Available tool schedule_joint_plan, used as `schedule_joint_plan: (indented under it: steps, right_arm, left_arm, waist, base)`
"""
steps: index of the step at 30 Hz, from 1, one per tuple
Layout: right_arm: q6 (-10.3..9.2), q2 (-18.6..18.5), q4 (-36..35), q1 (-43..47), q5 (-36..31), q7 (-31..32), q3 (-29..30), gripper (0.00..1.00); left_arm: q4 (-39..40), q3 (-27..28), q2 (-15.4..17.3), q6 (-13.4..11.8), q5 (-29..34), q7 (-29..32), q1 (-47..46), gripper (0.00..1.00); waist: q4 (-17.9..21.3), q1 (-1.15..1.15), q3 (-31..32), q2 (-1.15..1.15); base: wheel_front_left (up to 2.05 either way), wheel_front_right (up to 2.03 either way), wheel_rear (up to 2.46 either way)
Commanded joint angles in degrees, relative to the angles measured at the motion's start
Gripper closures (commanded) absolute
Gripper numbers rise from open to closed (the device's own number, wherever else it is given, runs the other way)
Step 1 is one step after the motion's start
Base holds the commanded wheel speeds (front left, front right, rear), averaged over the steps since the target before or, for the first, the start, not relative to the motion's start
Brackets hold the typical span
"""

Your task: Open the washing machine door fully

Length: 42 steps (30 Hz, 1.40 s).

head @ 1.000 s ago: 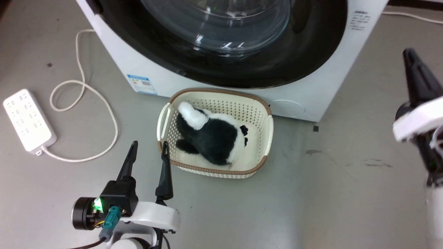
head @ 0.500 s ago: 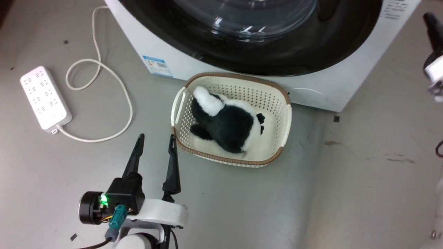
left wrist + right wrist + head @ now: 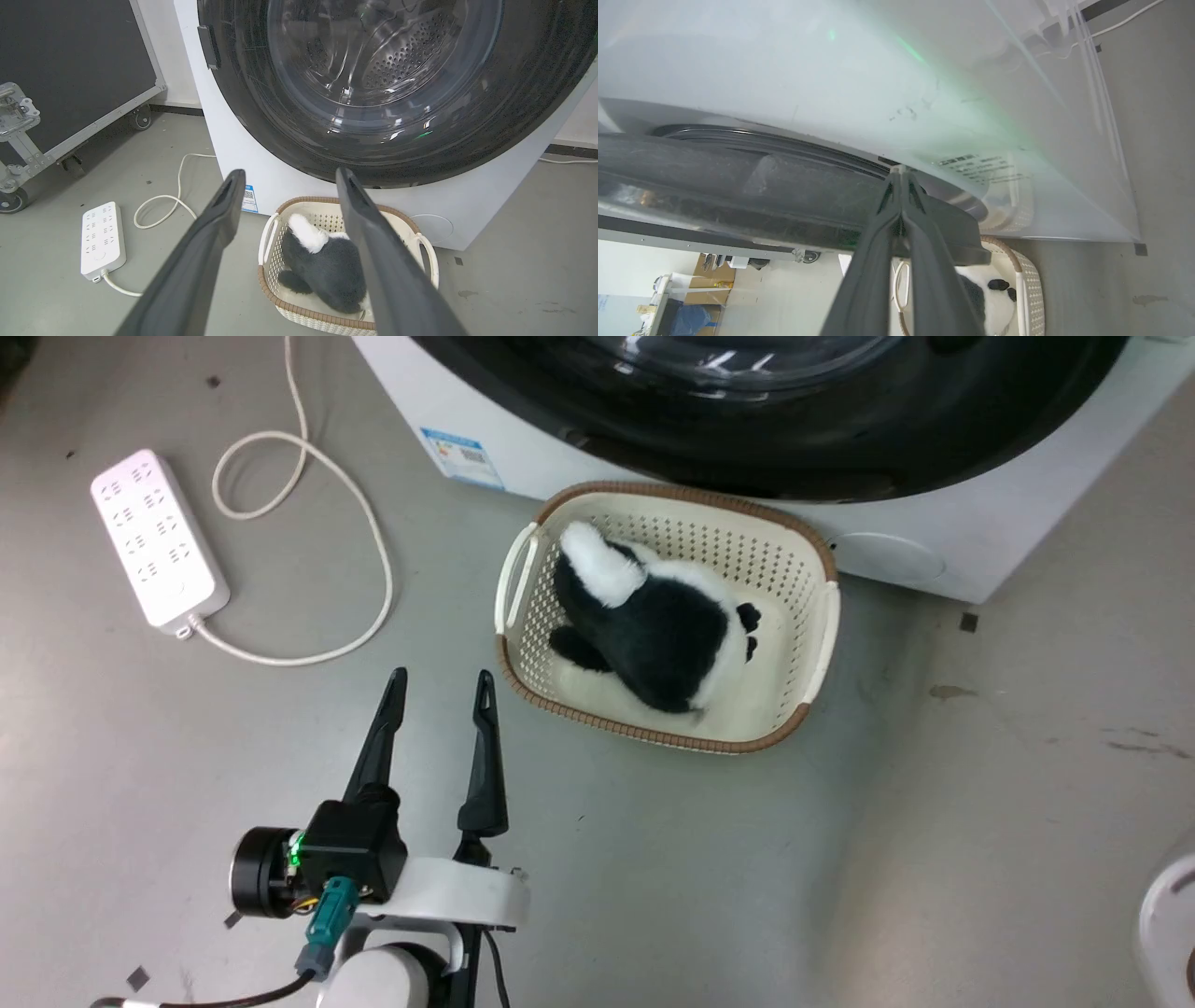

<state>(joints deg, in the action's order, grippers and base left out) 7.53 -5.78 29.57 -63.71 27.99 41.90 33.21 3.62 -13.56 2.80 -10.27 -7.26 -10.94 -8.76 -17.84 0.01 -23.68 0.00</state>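
Right pincer [image 3: 899, 179]: fingers are pressed together, nothing seen between them. Tips are set at the seam where the washing machine door [image 3: 738, 186] meets the white washing machine [image 3: 224, 149] — the door's rim runs crosswise, left of the fingers. Left pincer [image 3: 289, 176] is held apart, door well ahead beyond the basket [image 3: 303, 200]. Right arm is judged nearer.

We see bright, even light, faint shadows on the floor [image 3: 653, 896], white glints on the door [image 3: 387, 88], wrist views bowed at edges.
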Motion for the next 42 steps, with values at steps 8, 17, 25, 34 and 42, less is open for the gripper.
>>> schedule_joint_plan:
  steps: [8, 17, 25, 34, 42]
  right_arm:
    - [-0.03, 2.26, 1.44, -8.13, -1.12, 8.75, 6.62, 1.00]
    - [-0.03, 2.83, 0.87, -10.74, -1.71, 17.02, 12.19, 1.00]
    - [-0.04, 2.88, 3.03, -8.12, 1.51, 22.24, 15.56, 1.00]
    - [-0.04, 2.90, 6.41, 1.20, 8.33, 23.64, 13.89, 1.00]
    - [-0.04, 2.90, 9.60, 10.52, 17.13, 23.11, 6.56, 1.00]
  left_arm:
    - [0.29, -2.12, 0.07, -1.58, -1.23, -1.54, -2.54, 0.00]
    - [-0.07, -3.99, 0.07, -2.91, -2.24, -2.62, -3.54, 0.00]
    - [-1.64, -5.06, 0.08, -3.04, -2.07, -3.57, -3.28, 0.00]
    - [-3.96, -4.55, 0.08, -1.79, -1.13, -4.06, -1.11, 0.00]
    - [-7.22, -3.96, 0.08, 0.46, -1.02, -4.06, 2.23, 0.00]
  waist:
    - [-2.26, 0.00, -2.73, 0.00]
    - [-4.27, -0.01, -3.42, 0.00]
    - [-4.73, -0.01, 0.25, 0.00]
    - [-4.09, -0.01, 7.26, 0.00]
    - [-3.53, -0.01, 12.60, 0.00]
  base:
    - [0.00, 0.00, 0.00]
    - [0.00, 0.00, 0.00]
    - [0.00, 0.00, 0.00]
    - [0.00, 0.00, 0.00]
    - [0.00, 0.00, 0.00]
